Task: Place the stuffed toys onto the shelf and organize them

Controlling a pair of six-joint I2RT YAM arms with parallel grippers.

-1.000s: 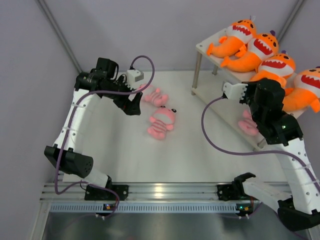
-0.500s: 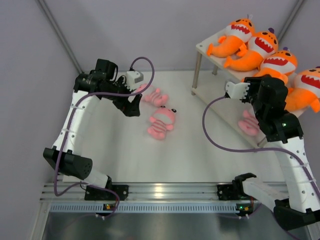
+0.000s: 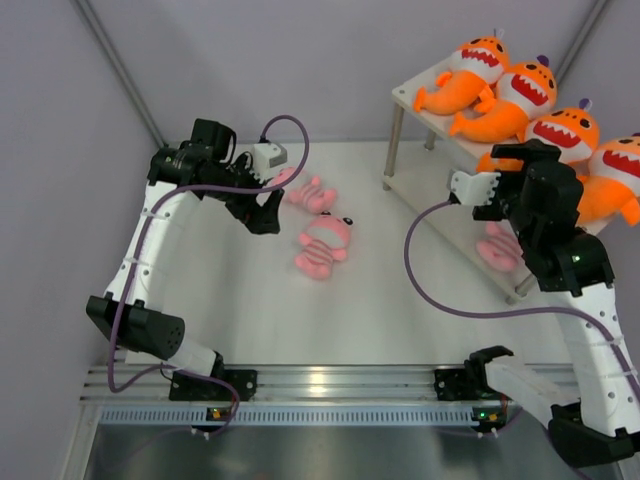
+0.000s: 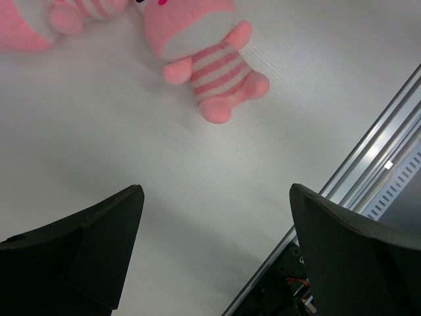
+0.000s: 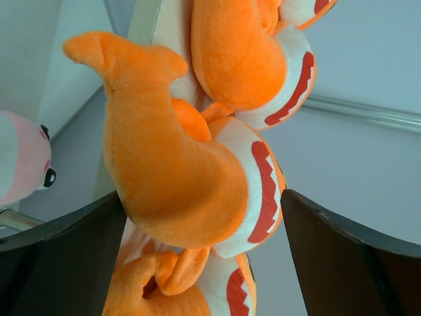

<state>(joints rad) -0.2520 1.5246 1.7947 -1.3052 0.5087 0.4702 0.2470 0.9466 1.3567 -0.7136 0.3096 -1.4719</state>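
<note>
Atop the shelf (image 3: 406, 94), four sharks (image 3: 500, 108) line up, the right gripper (image 5: 202, 197) spread wide, apparently around one. Left of it, the left gripper (image 4: 216, 191) gapes above pink toys (image 4: 204, 59).

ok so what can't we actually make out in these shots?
- lower-tier pink plush: top view, mostly under the right arm; right wrist view shows only its face, cut by the left edge.
- far pink plush: top view, partly behind the left gripper; left wrist view crops it at the top.
- rightmost orange shark: cropped by the top view's right edge.
- right gripper: open, flanking an orange shark; contact unclear.
</note>
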